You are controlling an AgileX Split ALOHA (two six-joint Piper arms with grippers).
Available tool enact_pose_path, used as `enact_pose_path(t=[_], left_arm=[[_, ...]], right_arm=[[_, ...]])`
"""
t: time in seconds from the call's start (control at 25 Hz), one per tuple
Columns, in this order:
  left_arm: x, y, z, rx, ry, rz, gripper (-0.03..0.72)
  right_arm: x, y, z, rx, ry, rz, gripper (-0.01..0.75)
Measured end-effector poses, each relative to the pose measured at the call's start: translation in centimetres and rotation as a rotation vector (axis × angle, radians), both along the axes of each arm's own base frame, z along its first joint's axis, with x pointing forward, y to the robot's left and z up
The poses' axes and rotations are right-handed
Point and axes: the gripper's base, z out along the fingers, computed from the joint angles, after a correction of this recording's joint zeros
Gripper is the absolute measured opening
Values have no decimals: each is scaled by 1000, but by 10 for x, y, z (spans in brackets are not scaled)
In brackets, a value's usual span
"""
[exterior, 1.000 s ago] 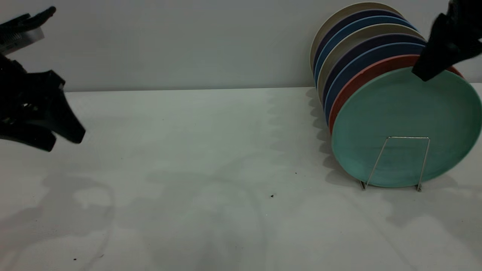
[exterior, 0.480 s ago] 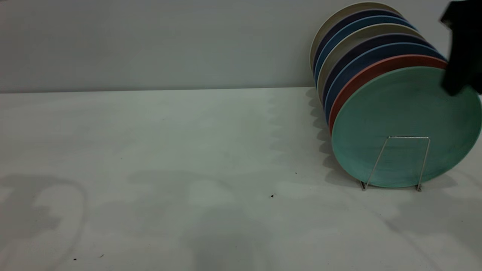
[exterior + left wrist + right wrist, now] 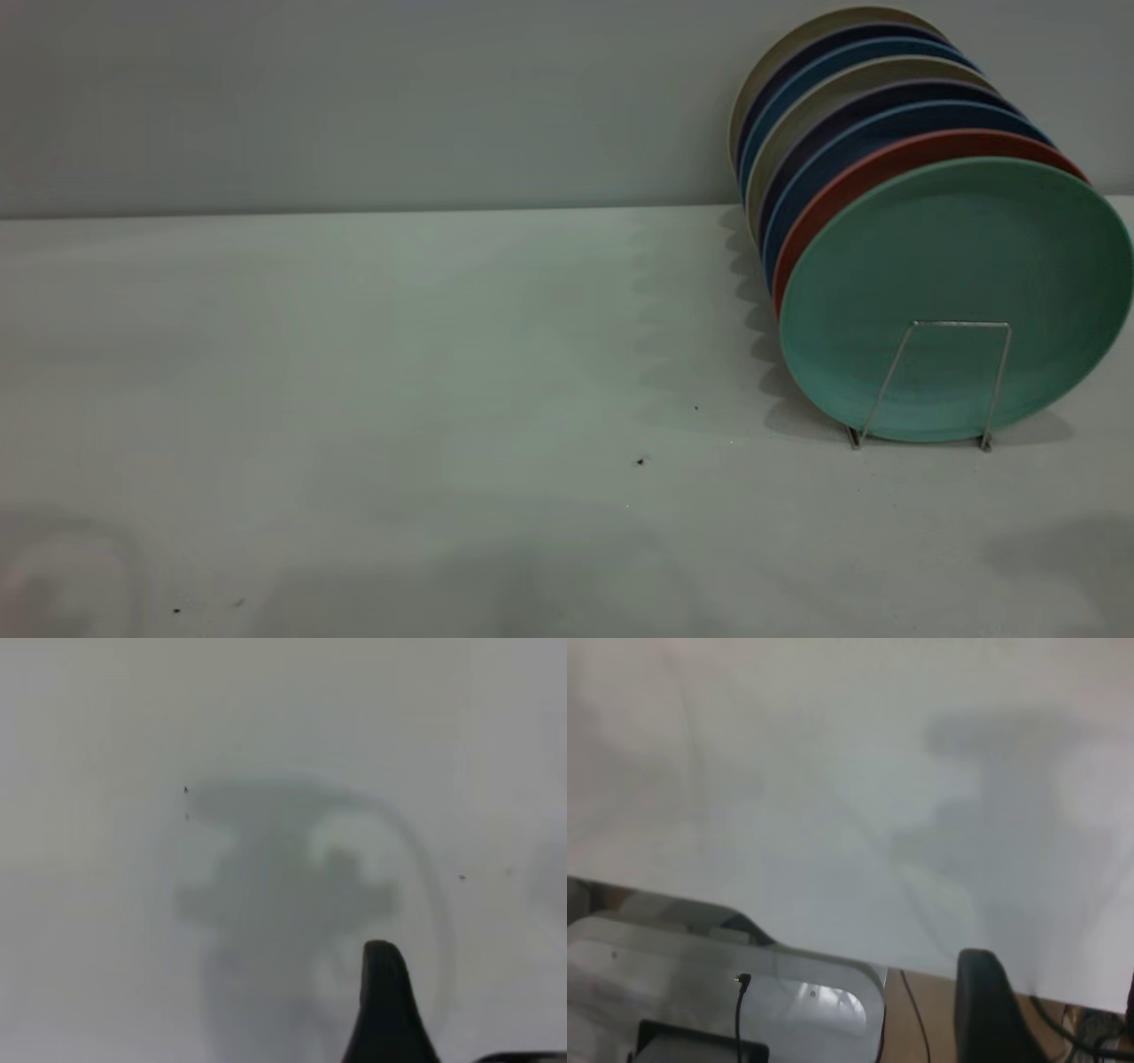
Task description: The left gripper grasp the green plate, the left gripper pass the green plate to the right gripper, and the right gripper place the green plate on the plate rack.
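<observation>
Plates stand in a row at the worktop's far right corner, the large round matte teal-green plate [image 3: 952, 297] frontmost, upright behind the thin silver wire rack's [image 3: 930, 383] front loop, against a salmon plate [image 3: 850, 182]. Neither claw shows in the exterior view; each wrist view catches one dark fingertip over bare worktop, spread impossible to tell. Judged placed, the plate needs only clear, untouched retreat. The pale worktop [image 3: 399, 354] meets a plain grey wall [image 3: 354, 97].
</observation>
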Motion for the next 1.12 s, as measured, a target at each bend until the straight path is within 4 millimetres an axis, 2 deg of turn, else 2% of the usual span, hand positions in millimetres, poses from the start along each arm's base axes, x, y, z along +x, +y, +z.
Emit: enact_pose_path(t=[0.12, 0.32, 0.48, 0.68, 0.92, 1.12], left_arm=[[-34, -3, 9, -11, -58, 2, 533], [-88, -11, 7, -50, -76, -7, 531], [-128, -14, 2, -54, -93, -19, 530], [-173, -17, -9, -35, -170, -47, 530], [-207, -19, -24, -18, -312, -53, 530], [-217, -19, -25, 2, -372, -55, 530]], right_arm=[[-33, -3, 10, 2, -74, 16, 394], [-81, -8, 15, -2, -178, 52, 394], [-112, -11, 5, 2, -216, 55, 394], [-145, -14, -19, -9, -287, 86, 395], [-175, -20, -42, -38, -452, 96, 396], [-191, -23, -44, -50, -552, 93, 396]])
